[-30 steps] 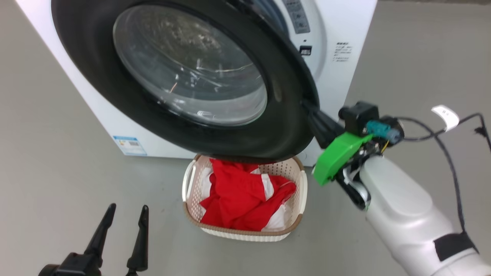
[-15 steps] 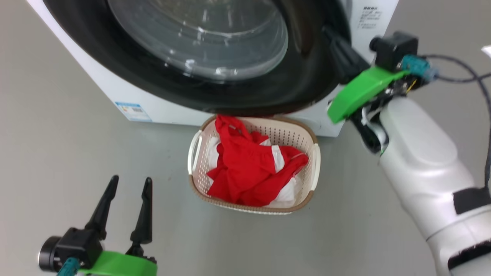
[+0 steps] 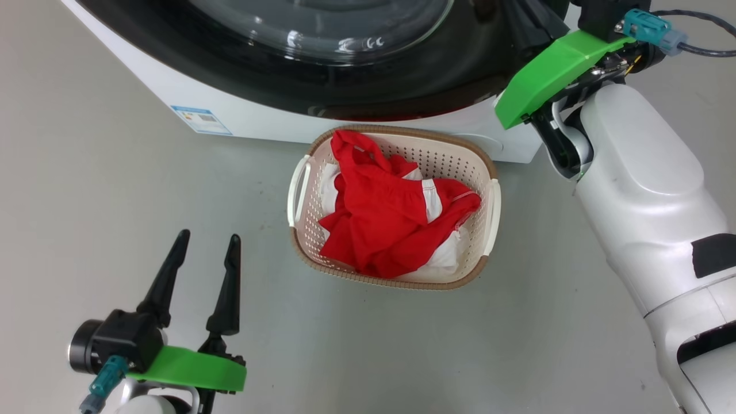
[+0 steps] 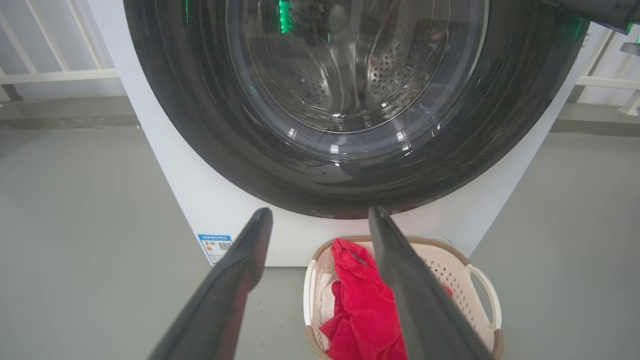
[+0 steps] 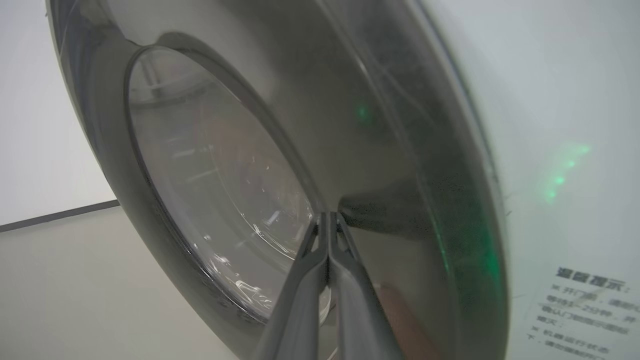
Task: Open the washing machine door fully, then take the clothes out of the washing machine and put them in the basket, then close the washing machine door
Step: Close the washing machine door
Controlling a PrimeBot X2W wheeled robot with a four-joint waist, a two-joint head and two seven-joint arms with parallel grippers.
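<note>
The washing machine door (image 4: 200, 125) lies close against the white washing machine (image 4: 165, 175); the steel drum shows through its glass. My right gripper (image 5: 327, 215) is shut, holding nothing, with its tips against the door's black rim (image 5: 350, 125). In the head view that arm's green wrist cover (image 3: 552, 69) is at the door's right edge (image 3: 402, 86). The red and white clothes (image 3: 391, 218) lie in the basket (image 3: 397, 282) on the floor in front of the machine. My left gripper (image 3: 208, 236) hangs open and empty at the lower left, left of the basket.
A blue sticker (image 3: 201, 119) marks the machine's lower front. Grey floor (image 3: 115, 201) spreads around the basket. White railings (image 4: 55, 75) stand behind the machine on both sides. My right forearm (image 3: 644, 190) reaches past the basket's right side.
The door has swung from ajar to close against the machine, with my shut right gripper following on its rim. The head camera has tilted down. Basket and clothes stay put.
</note>
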